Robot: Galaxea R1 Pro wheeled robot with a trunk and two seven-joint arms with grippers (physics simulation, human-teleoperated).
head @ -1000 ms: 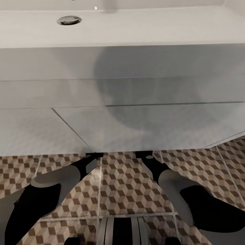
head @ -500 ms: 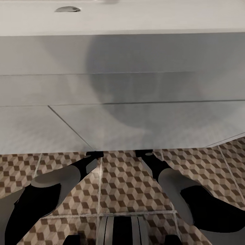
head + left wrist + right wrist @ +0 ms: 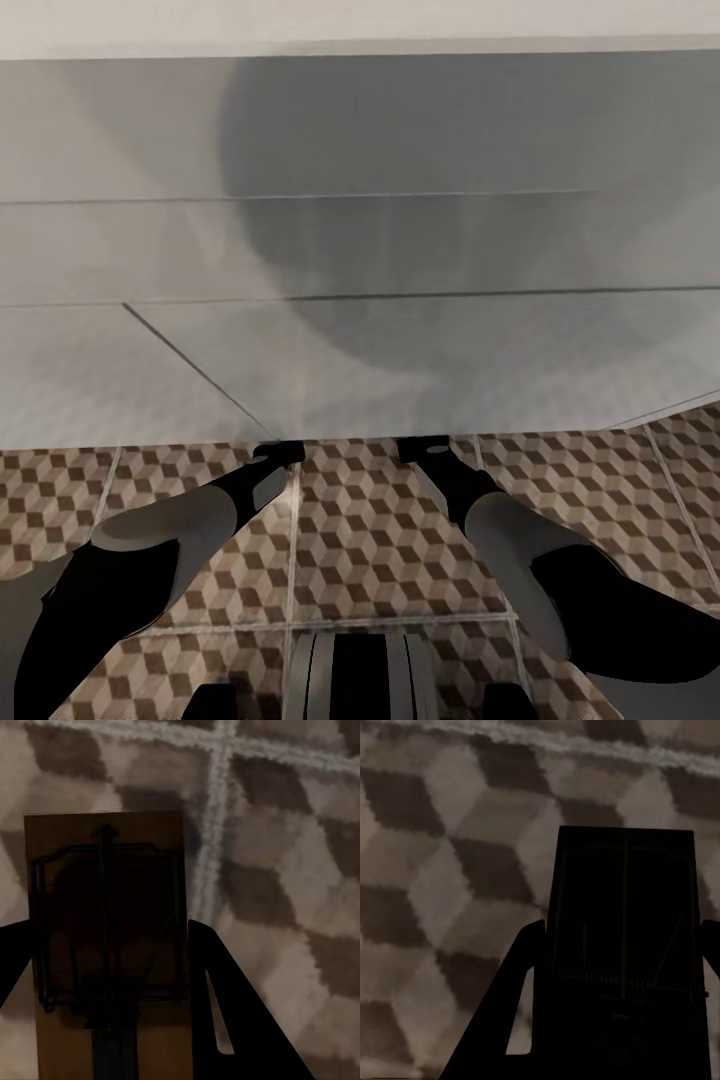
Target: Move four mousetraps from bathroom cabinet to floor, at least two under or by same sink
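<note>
In the left wrist view a tan wooden mousetrap point(image 3: 105, 840) with thin metal wire sits between the dark fingers of my left gripper point(image 3: 109, 928), just above the cube-patterned bathroom floor point(image 3: 285, 870). The right gripper point(image 3: 622, 924) is shut on a second mousetrap point(image 3: 622, 870), which looks almost black in shadow over the same floor point(image 3: 450, 870). In the head view both forearms, left point(image 3: 190, 525) and right point(image 3: 480, 505), reach under the white vanity of the sink point(image 3: 360, 250), whose lower edge hides the grippers.
The vanity front point(image 3: 150, 380) stands close ahead, with a dark seam between its two panels. Patterned floor tiles point(image 3: 370, 540) lie between my arms and out to both sides. My base point(image 3: 360, 675) shows at the bottom.
The head view has shifted: the sink top and its drain slid up out of the picture, so the camera has moved. Both arms keep the same pose.
</note>
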